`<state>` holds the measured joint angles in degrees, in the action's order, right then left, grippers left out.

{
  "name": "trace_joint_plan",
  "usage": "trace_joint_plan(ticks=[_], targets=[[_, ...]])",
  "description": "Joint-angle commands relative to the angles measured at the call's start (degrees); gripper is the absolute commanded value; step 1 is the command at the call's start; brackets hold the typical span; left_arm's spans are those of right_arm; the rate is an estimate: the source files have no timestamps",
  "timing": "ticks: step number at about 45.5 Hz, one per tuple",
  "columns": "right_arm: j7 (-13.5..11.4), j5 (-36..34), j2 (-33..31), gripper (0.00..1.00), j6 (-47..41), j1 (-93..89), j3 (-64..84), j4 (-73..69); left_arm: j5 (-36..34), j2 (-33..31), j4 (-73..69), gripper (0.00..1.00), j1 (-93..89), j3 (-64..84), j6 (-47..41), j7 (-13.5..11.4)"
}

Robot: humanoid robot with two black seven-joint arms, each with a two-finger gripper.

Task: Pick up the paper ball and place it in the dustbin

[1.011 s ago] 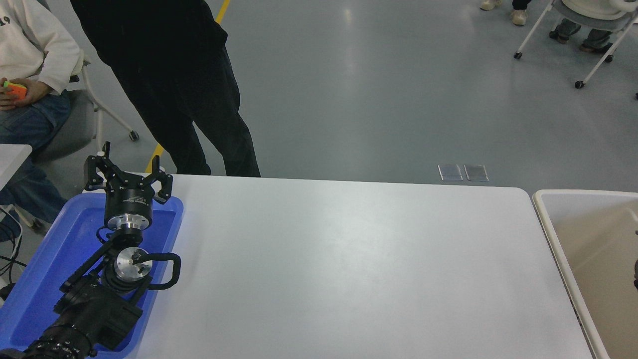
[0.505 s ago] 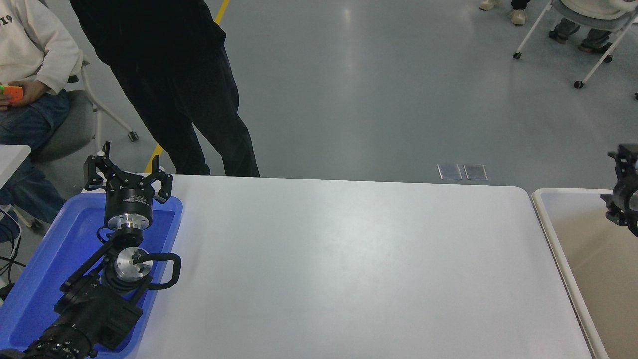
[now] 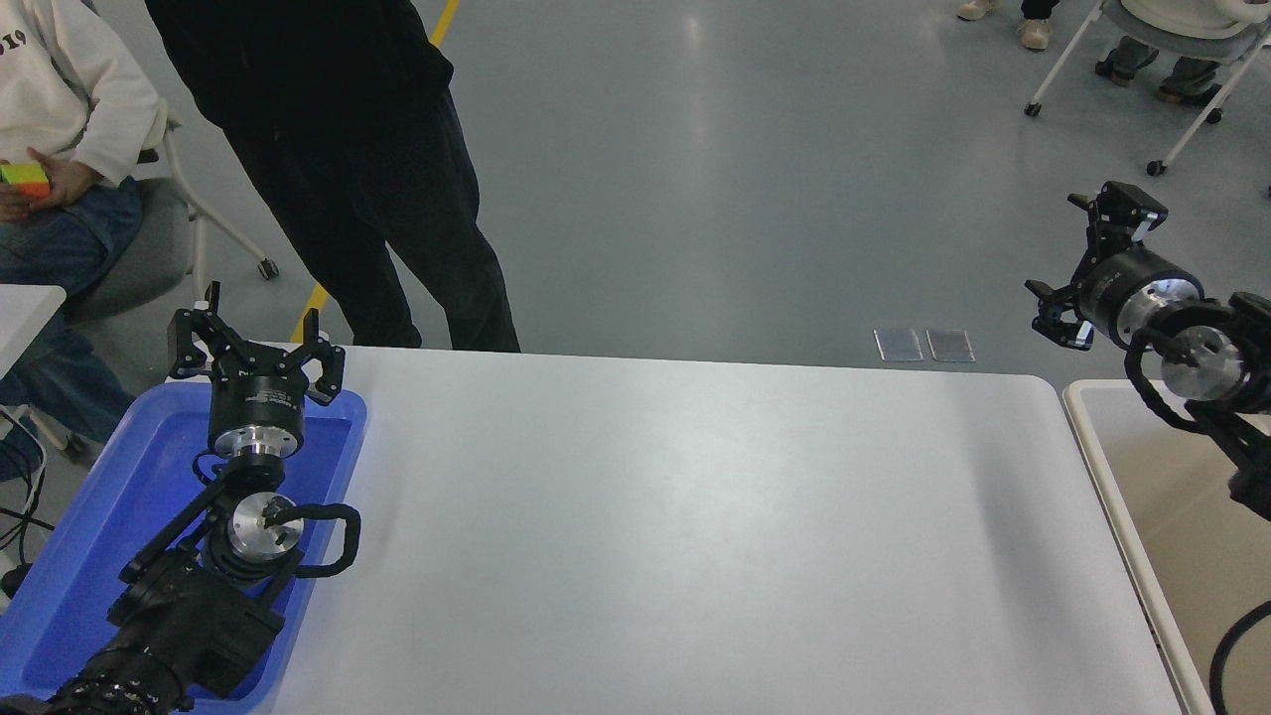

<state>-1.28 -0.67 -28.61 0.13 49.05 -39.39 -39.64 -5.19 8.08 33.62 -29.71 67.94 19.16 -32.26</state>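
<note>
The paper ball is not visible anywhere in the head view. The dustbin (image 3: 1104, 459), a cream bin with a pale rim, stands off the table's right end, cut off by the picture's edge. My right gripper (image 3: 1072, 253) is open and empty, raised above the table's far right corner, just left of the dustbin's far end. My left gripper (image 3: 248, 333) is open and empty, parked over the far end of the blue tray (image 3: 79, 556) at the lower left.
A person in black (image 3: 367, 179) stands at the table's far left edge. A seated person (image 3: 60, 119) at the upper left holds a coloured cube. A wheeled chair (image 3: 1172, 60) stands at the top right. The white table (image 3: 655, 536) fills the middle.
My right arm has risen out of the dustbin and swung left and up into full view, with its gripper open. The left arm has not moved.
</note>
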Motion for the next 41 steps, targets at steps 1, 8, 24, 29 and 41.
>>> trace_joint_plan(ticks=[1, 8, 24, 29, 41], targets=[[2.42, -0.91, 5.14, 1.00, -0.30, -2.29, -6.22, -0.52, 0.00, 0.00, 0.04, 0.99, 0.00, 0.00, -0.08, 0.00], [3.13, -3.63, 7.25, 1.00, -1.70, -3.87, -7.63, -0.17, 0.00, 0.00, 0.04, 0.99, 0.00, 0.00, -0.08, 0.00], [3.21, -5.57, 11.47, 1.00, -5.04, -9.41, -11.85, -0.09, 0.00, 0.00, -0.04, 0.99, 0.00, 0.00, 0.00, 0.00], [3.21, -5.57, 12.00, 1.00, -6.54, -10.64, -12.46, -0.09, 0.00, 0.00, 0.04, 0.99, 0.00, 0.00, 0.00, 0.00], [3.21, -5.57, 12.88, 1.00, -9.09, -13.89, -15.89, -0.09, 0.00, 0.00, -0.04, 0.99, 0.00, 0.00, 0.00, 0.00]])
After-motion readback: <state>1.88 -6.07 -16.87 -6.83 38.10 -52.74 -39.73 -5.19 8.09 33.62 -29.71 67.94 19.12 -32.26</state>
